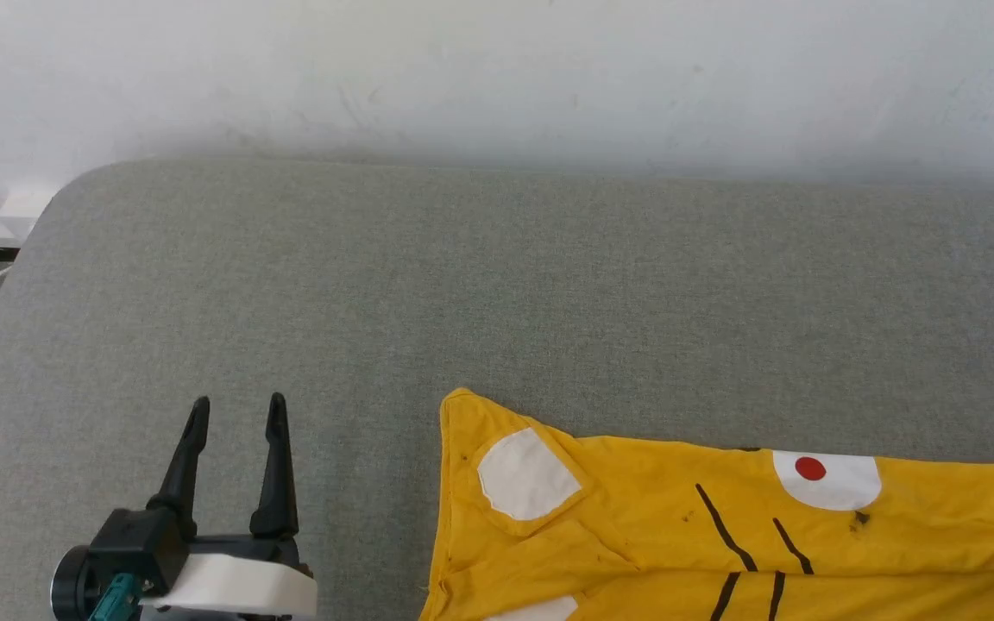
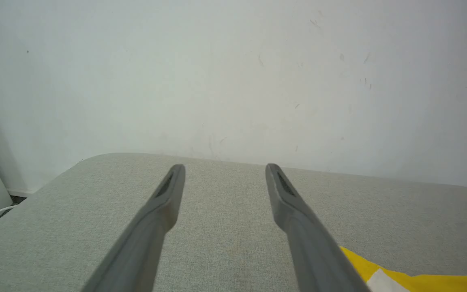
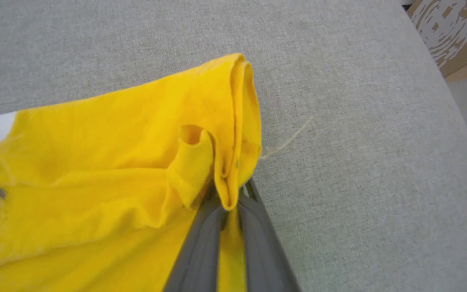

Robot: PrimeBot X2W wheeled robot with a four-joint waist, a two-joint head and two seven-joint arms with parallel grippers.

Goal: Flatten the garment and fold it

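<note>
The garment [image 1: 652, 535], a bright yellow shirt, is seen lying on the near right part of the grey cloth-covered table [image 1: 376, 285], running out of the head view at the right and near edges. One corner of it is turned toward the far left. Near that corner a white patch [image 1: 525, 474] is sewn, further right short black stripes [image 1: 724, 528] are printed, and beyond them a white oval with a red dot [image 1: 827, 479] is shown. The cloth is creased and partly doubled over along its near side.

In the right wrist view a rolled, hemmed edge of the garment [image 3: 95, 162] is pinched by the right tool [image 3: 230, 198], whose two fingers are closed tight on the fabric, a strip of yellow being caught between them. A loose thread [image 3: 286, 140] is seen on the table just beside that edge.

The left tool [image 1: 239, 401] is held at the near left, apart from the garment, with its fingers spread wide and nothing between them [image 2: 226, 168]; a yellow corner [image 2: 420, 280] is seen to its right. A pale wall [image 1: 497, 69] stands behind the table's far edge.
</note>
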